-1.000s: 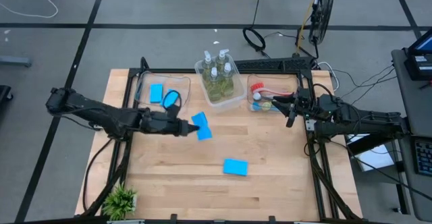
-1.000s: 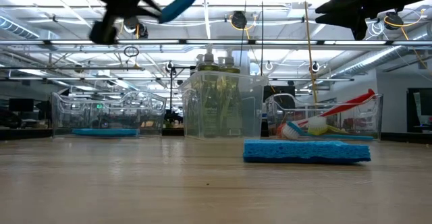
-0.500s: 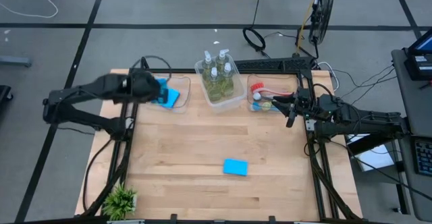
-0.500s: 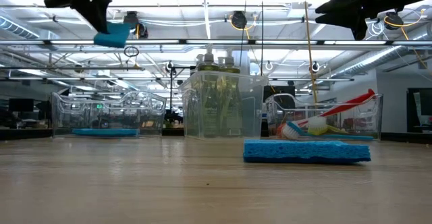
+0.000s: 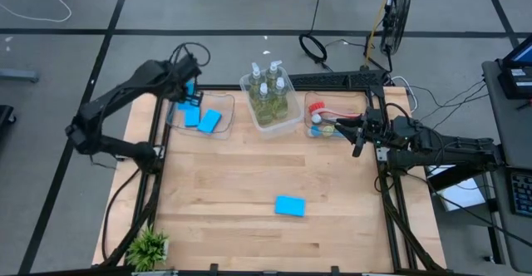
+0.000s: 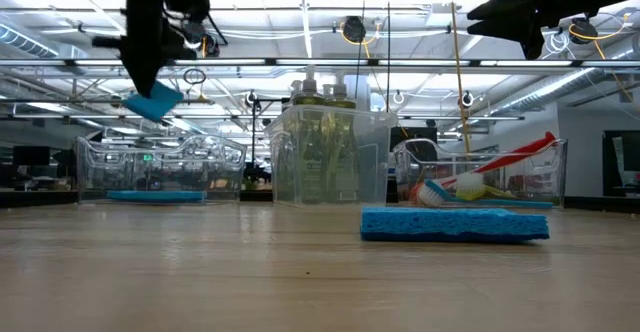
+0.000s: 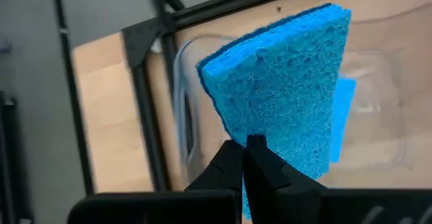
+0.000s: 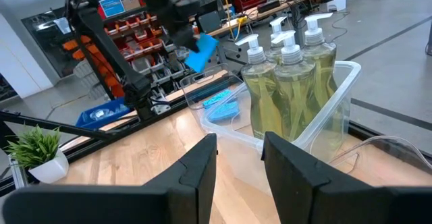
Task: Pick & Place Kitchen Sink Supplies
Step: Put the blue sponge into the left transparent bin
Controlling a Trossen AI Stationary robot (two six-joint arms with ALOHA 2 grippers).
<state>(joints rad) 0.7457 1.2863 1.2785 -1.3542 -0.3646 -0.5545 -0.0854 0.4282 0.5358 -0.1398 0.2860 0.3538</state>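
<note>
- High view: left gripper (image 5: 188,87) hangs over the left clear bin (image 5: 226,126) at about 10 o'clock on the table (image 5: 249,184), its fingers pinching a blue sponge (image 7: 283,82).
- Two more sponges (image 5: 200,119) lie inside that bin; another sponge (image 5: 289,205) lies on the table toward 6 o'clock.
- Right gripper (image 5: 357,139), fingers spread, waits at 2 o'clock beside the brush bin (image 5: 320,118).

sponges (image 5: 289,205): bright blue, porous texture
soap (image 5: 268,101): yellow-green, in clear bottles with white pumps
brushes (image 5: 328,114): red handle, blue and yellow-green ones beside it
bins (image 5: 223,126): clear
plant (image 5: 150,246): green
table (image 5: 249,176): pale wood, black frame
arms (image 5: 440,147): black
</note>
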